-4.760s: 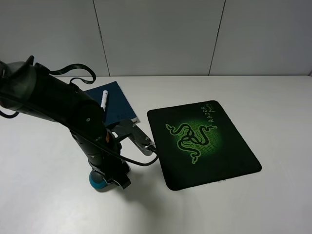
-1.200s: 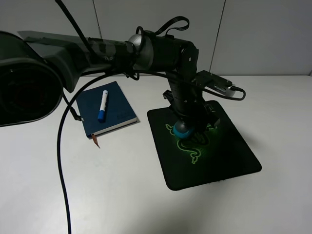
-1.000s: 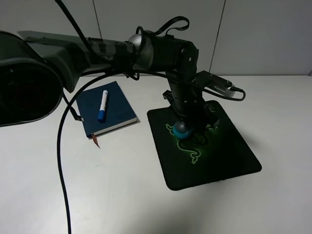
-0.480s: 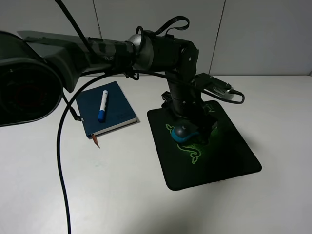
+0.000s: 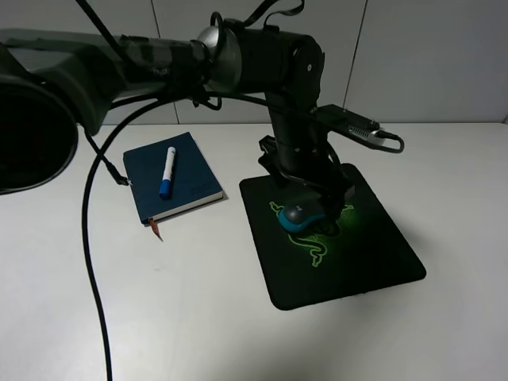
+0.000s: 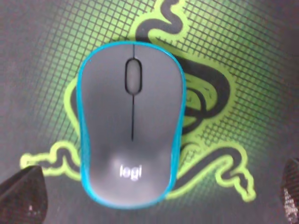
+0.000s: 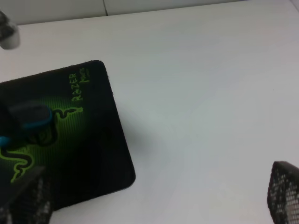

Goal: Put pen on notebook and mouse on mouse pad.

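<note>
The mouse (image 5: 298, 217) (image 6: 131, 122) lies flat on the mouse pad (image 5: 369, 242) (image 6: 243, 56), over the green snake emblem. My left gripper (image 5: 311, 193) (image 6: 157, 191) hangs just above it, open, with a dark fingertip showing on each side and clear of the mouse. The pen (image 5: 167, 171) rests on the dark blue notebook (image 5: 193, 173), to the left of the pad. My right gripper (image 7: 156, 193) is open over bare table beside the pad (image 7: 93, 140); it holds nothing and is out of the exterior high view.
The left arm (image 5: 262, 55) and its black cables (image 5: 91, 238) stretch from the left across the notebook side to the pad. A reddish ribbon bookmark (image 5: 155, 230) sticks out of the notebook. A white wall stands behind the table.
The left gripper has let go of the mouse and lifted slightly; the mouse now lies on the pad. Pen and notebook have not moved.
</note>
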